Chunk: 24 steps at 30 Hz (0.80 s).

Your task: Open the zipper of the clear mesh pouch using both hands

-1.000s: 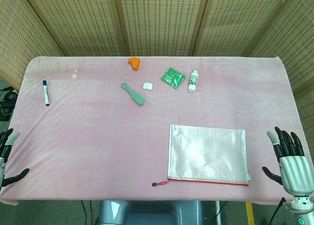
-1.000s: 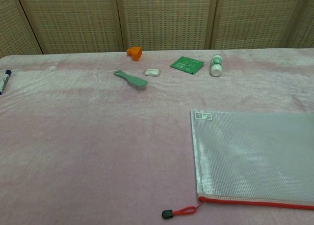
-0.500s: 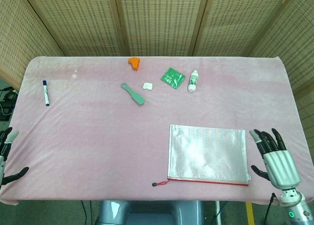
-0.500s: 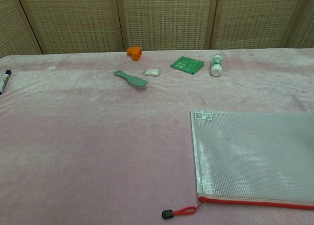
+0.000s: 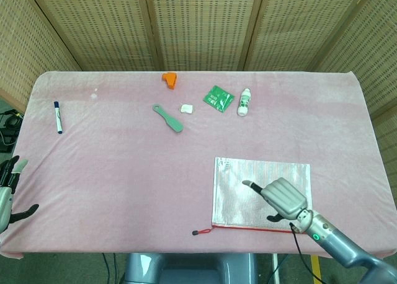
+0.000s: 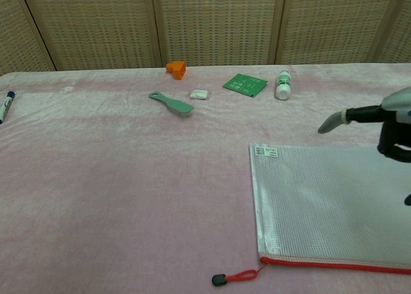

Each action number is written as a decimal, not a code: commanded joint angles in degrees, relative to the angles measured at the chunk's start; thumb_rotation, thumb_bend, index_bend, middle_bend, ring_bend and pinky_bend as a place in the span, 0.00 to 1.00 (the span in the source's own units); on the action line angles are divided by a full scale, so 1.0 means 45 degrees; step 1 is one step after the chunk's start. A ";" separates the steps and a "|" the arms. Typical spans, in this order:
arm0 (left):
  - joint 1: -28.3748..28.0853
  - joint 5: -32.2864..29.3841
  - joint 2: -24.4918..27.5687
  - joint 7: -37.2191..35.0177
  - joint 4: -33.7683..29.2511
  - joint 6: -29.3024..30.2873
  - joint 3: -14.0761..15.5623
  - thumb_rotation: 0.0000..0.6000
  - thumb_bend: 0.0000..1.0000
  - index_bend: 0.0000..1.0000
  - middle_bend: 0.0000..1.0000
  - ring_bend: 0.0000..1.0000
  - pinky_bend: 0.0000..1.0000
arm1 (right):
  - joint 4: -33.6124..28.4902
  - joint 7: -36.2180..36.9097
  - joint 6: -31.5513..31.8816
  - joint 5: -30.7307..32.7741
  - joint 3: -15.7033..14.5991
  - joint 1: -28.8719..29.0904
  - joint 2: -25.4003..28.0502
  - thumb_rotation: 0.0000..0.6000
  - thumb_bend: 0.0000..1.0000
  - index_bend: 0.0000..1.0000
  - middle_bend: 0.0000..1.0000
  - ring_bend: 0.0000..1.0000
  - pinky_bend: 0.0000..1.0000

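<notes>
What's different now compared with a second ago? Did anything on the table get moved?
The right hand swung in from the table's right edge and now hangs over the clear mesh pouch, holding nothing. The left hand barely shifted. The pouch, its red zipper pull and the small items behind stayed put.

Tabletop [image 5: 111, 166] showing matt pink plush cloth, pouch [image 5: 260, 191] appearing as glossy clear mesh plastic, right hand [image 5: 282, 197] presenting smooth grey metallic shell, screen [image 5: 198, 26] showing woven cane
</notes>
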 commanded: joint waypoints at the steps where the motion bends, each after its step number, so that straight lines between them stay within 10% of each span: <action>1: -0.0045 -0.0090 -0.0045 0.0068 0.0041 -0.0061 -0.0033 1.00 0.00 0.00 0.00 0.00 0.00 | -0.0338 -0.0504 -0.1373 0.1303 0.0176 0.1176 -0.1053 1.00 0.00 0.25 0.95 0.93 1.00; 24: -0.0167 -0.0470 0.0045 -0.0270 0.0143 -0.0280 -0.0107 1.00 0.00 0.00 0.00 0.00 0.00 | 0.0469 -0.5164 -0.1719 0.6857 -0.0385 0.4124 -0.5561 1.00 0.34 0.48 0.97 0.94 1.00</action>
